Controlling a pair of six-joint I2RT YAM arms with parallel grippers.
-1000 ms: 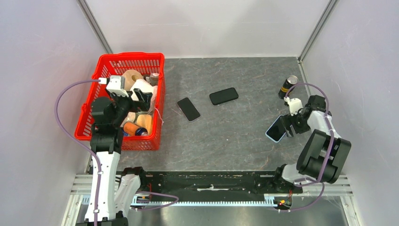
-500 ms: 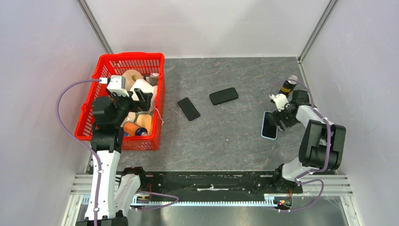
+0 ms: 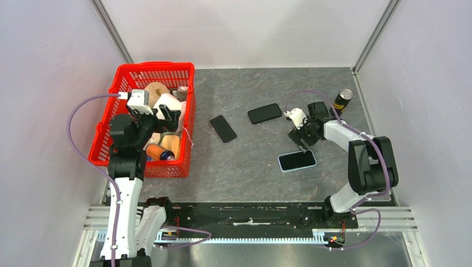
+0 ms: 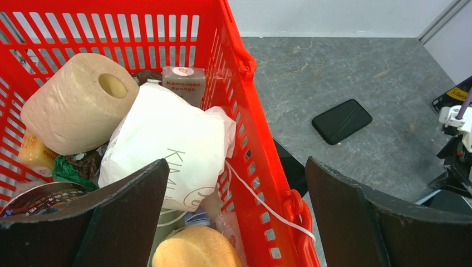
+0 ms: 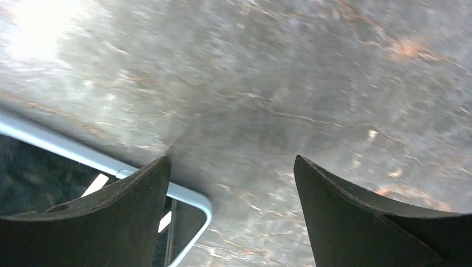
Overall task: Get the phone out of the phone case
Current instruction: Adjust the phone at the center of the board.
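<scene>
Right of table centre, phone [image 3: 297, 161] lies flat, screen up, pale rim. Right gripper [image 5: 231, 161] at its far edge, fingers apart, holding nothing. Left gripper [image 4: 236, 164] spread wide over red basket [image 3: 156, 65].

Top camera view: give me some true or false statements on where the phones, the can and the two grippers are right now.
1. The light-rimmed phone lies flat on the table, held by neither gripper. True.
2. The right gripper is shut. False: its fingers stand apart with only table between them.
3. The left gripper hangs over the red basket. True.
4. The left gripper holds the toilet roll. False: it is open and empty; the roll lies in the basket.
5. The black can stands beside the basket. False: it stands at the table's far right, across from the basket.
</scene>
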